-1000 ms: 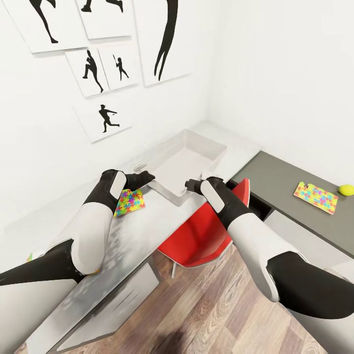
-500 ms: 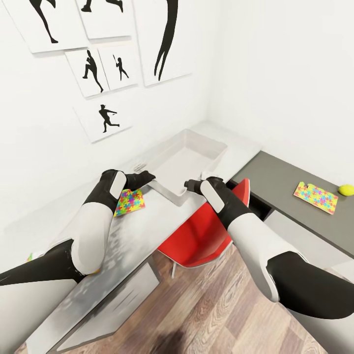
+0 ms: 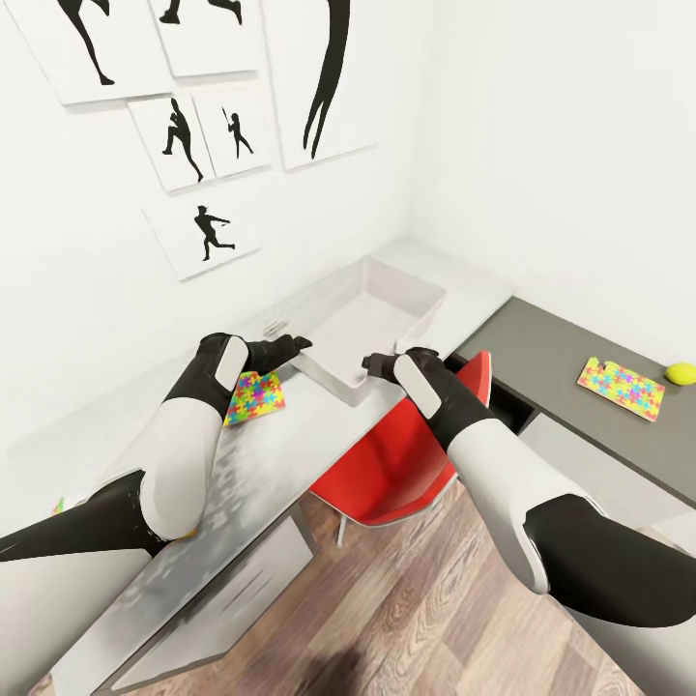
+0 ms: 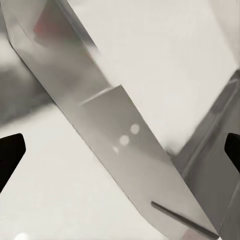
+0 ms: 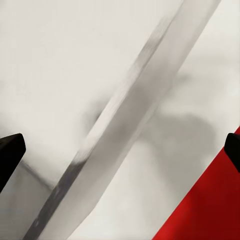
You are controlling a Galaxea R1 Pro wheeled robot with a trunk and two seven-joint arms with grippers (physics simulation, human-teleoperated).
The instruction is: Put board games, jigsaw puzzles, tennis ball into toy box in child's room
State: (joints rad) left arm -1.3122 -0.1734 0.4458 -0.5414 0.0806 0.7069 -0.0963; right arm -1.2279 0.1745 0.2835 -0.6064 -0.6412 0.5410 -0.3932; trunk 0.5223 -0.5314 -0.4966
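The toy box (image 3: 379,311), a shallow light grey tray, lies on the pale table (image 3: 290,447) by the wall. My left gripper (image 3: 296,344) is open at the box's near left corner, and its rim (image 4: 125,150) runs between the spread fingers. My right gripper (image 3: 371,364) is open at the near right corner, straddling the rim (image 5: 125,120). One jigsaw puzzle (image 3: 257,396) lies by my left wrist, partly hidden by the arm. A second jigsaw puzzle (image 3: 622,388) and the yellow tennis ball (image 3: 681,372) rest on the dark grey section (image 3: 541,353). One board game peeks out from behind my left forearm, mostly hidden; the other two are out of view.
A red chair (image 3: 401,459) stands tucked against the desk under my right forearm. White drawers (image 3: 227,590) hang below the pale top. Baseball silhouette pictures (image 3: 203,232) cover the wall behind. Wood-plank floor (image 3: 425,609) lies below.
My left gripper has edged slightly forward along the toy box's near corner. The right gripper and the toys have stayed put.
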